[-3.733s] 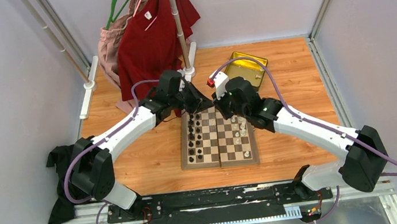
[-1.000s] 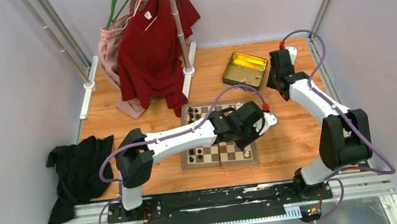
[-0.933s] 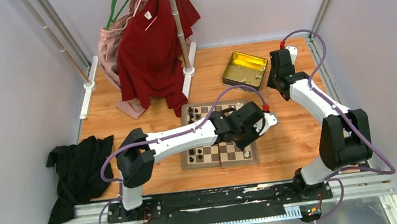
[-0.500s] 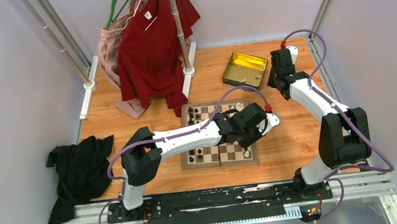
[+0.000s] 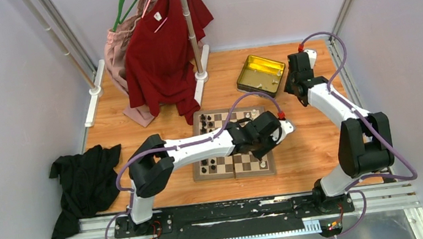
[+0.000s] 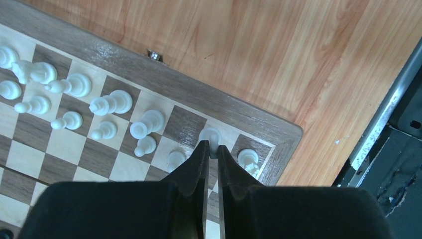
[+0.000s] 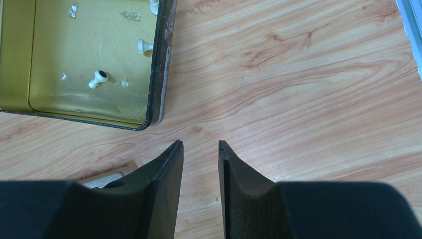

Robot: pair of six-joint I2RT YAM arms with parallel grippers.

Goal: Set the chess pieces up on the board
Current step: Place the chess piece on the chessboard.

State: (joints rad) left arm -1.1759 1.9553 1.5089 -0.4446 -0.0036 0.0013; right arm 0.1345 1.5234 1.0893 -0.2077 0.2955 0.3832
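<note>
**A:** What's new?

**B:** The left hand (image 6: 211, 146) has slid nearer, almost pressed together at a white piece (image 6: 211, 133) by the board's (image 6: 164, 87) near-right corner. Whether it grips is unclear, but placement looks close. Meanwhile the right hand (image 7: 200, 144) stays spread beside the gold tin (image 7: 64, 55).

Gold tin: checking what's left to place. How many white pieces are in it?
3 pieces: one lying near the middle of the tin, one by its right wall, one cut off at top. More may be hidden.

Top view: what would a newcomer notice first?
The left arm lies clear across the board, left hand nearly closed at a white piece by the board's corner. A red shirt hangs at the back, and the right hand is open beside the gold tin.
</note>
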